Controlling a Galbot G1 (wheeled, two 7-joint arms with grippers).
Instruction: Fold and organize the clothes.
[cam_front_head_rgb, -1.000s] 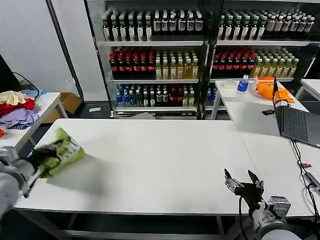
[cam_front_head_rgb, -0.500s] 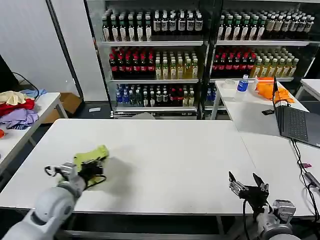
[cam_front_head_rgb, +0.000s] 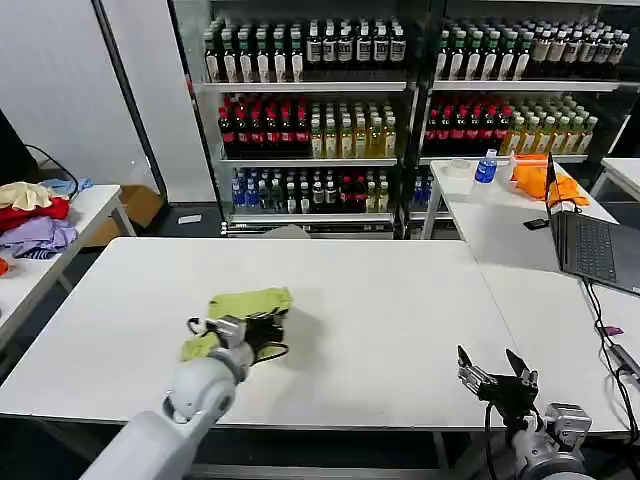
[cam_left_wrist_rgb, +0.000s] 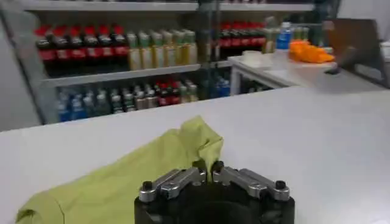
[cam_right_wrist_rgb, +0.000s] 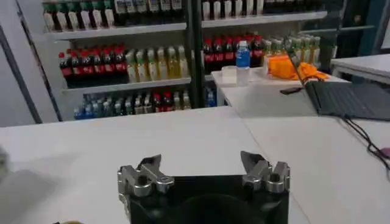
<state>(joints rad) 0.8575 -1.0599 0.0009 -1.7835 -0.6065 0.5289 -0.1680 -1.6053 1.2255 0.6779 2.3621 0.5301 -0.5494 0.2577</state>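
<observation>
Shelves of bottled drinks line the wall behind a broad white table (cam_front_head_rgb: 400, 300). On that table, left of centre and toward the near edge, the lime T-shirt (cam_front_head_rgb: 245, 305) is seen as a fairly smooth, folded piece. Its long axis is judged to run diagonally, from a lower end near the robot's left up toward the table's middle, where a raised fold (cam_left_wrist_rgb: 198, 131) points away from the robot; the printed graphic cannot be made out, so the outward-facing side is uncertain.

The left pincer (cam_front_head_rgb: 262, 335) is closed tight on the shirt's edge, its fingertips (cam_left_wrist_rgb: 199, 165) meeting with fabric pinched between them in the left wrist view. The right pincer (cam_front_head_rgb: 496, 372) is held spread wide and empty above the table's near right edge, well apart from the shirt.

Several risks are judged from here. With only a small pinch of cloth held, the fabric may slip free if it is dragged. Because the shirt is already folded, any fold attempted now would likely be made over hidden creases and trapped sleeves. A single-handed pull may also twist the cloth instead of spreading it, so the shirt would probably need flattening with both pincers first.
</observation>
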